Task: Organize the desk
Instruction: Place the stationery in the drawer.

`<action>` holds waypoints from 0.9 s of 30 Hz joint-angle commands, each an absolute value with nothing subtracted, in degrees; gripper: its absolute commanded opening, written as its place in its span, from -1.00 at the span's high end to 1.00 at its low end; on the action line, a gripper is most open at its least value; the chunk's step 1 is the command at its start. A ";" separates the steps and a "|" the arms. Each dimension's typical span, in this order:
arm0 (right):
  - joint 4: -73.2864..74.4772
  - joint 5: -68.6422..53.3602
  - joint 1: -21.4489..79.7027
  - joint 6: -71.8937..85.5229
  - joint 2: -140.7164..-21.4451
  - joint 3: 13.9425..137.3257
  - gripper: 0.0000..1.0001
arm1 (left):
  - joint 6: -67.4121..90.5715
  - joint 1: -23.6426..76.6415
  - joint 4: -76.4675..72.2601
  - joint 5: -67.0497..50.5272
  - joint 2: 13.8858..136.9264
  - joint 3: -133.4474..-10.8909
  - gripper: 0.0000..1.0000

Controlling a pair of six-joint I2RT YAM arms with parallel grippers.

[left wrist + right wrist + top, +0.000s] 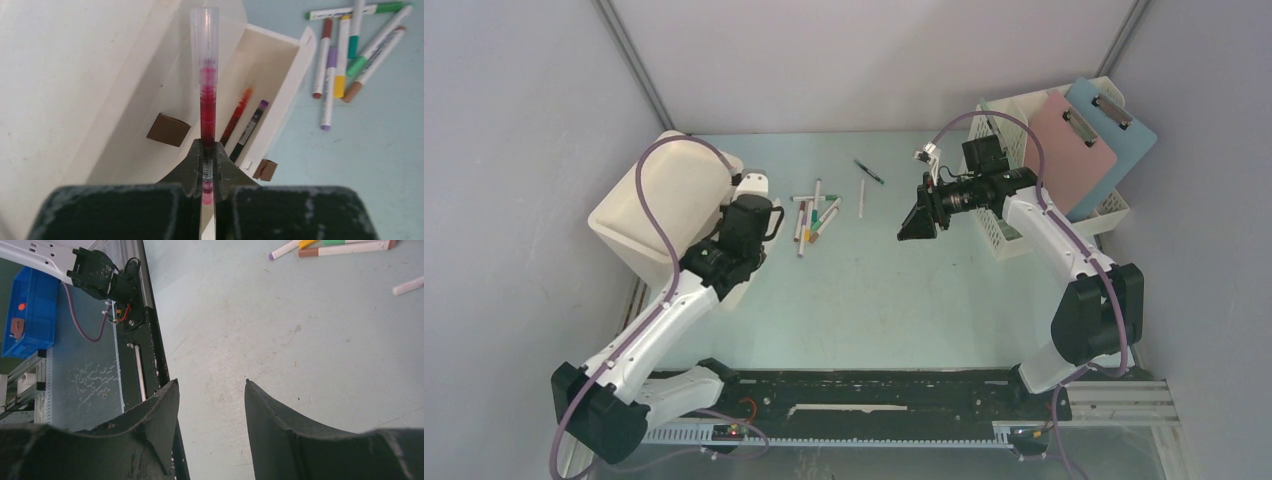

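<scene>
The table (pixel 874 300) is a smooth, pale mint-green sheet with faint scuffs, spread between grey panels (pixel 524 150), a black rail (pixel 874 385) along its near edge. Capped markers (pixel 814 215) lie in a loose heap toward its far middle; a white plastic bin (pixel 639 215) sits at its left, a perforated white rack (pixel 1014 240) holding two clipboards (pixel 1079 150) at its right. The left end effector (pixel 209 150) pinches a slim red pen (pixel 207 100) with a clear cap over the bin's opening, where two pens (pixel 245 122) lie. The right end effector (pixel 212 385) gapes wide above bare table.
</scene>
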State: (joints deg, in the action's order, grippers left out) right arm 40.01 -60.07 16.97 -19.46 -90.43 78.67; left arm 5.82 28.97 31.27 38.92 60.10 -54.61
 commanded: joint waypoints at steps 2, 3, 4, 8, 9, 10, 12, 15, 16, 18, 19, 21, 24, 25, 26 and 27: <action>39.73 -60.26 17.40 -20.48 -88.94 78.76 -0.16 | 2.83 28.65 32.89 46.13 62.87 -56.19 1.00; 39.78 -60.21 17.42 -20.53 -88.99 78.72 -0.16 | 2.70 28.65 33.06 46.52 63.52 -56.34 1.00; 39.69 -60.21 17.42 -20.56 -88.96 78.72 -0.16 | 2.60 28.65 33.31 46.84 64.22 -56.54 0.99; 39.71 -60.18 17.35 -20.56 -88.98 78.67 -0.17 | 2.46 28.65 34.47 48.50 66.66 -57.57 0.96; 39.70 -60.19 17.37 -20.50 -88.98 78.66 -0.17 | 2.47 28.65 34.84 48.90 67.29 -57.72 0.95; 39.68 -60.18 17.39 -20.56 -89.03 78.68 -0.16 | 2.52 28.65 35.12 49.15 67.65 -57.88 0.92; 39.73 -60.15 17.38 -20.54 -89.19 78.70 -0.17 | 2.52 28.65 35.24 49.47 68.08 -58.00 0.88; 39.75 -60.17 17.44 -20.56 -89.21 78.66 -0.17 | 2.55 28.65 35.24 49.48 68.37 -58.00 0.80; 39.76 -60.15 17.42 -20.55 -89.32 78.72 -0.17 | 2.67 28.65 35.24 49.48 68.44 -58.08 0.75; 39.84 -60.15 17.40 -20.57 -89.30 78.73 -0.17 | 2.70 28.63 35.34 49.46 68.55 -58.05 0.63; 39.74 -60.12 17.44 -20.61 -89.31 78.68 -0.16 | 2.77 28.65 35.39 49.48 68.60 -58.17 0.57; 39.78 -60.16 17.41 -20.57 -89.41 78.67 -0.17 | 2.95 28.65 35.71 49.52 68.79 -58.44 0.49; 39.74 -60.16 17.36 -20.62 -89.47 78.66 -0.16 | 3.40 28.65 36.37 49.21 69.05 -58.82 0.39; 39.79 -60.13 17.48 -20.65 -89.58 78.68 -0.17 | 3.55 28.65 36.51 49.10 69.08 -58.88 0.34; 39.78 -60.05 17.49 -20.62 -89.56 78.68 -0.16 | 3.71 28.65 36.62 48.98 69.08 -59.00 0.30; 39.77 -59.99 17.55 -20.61 -89.58 78.69 -0.17 | 3.84 28.65 36.79 48.85 69.04 -59.05 0.28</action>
State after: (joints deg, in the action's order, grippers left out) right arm 40.01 -60.05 17.02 -19.46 -90.43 78.67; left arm 3.03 28.84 36.60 47.83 69.12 -56.75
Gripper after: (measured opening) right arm 0.585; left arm 0.340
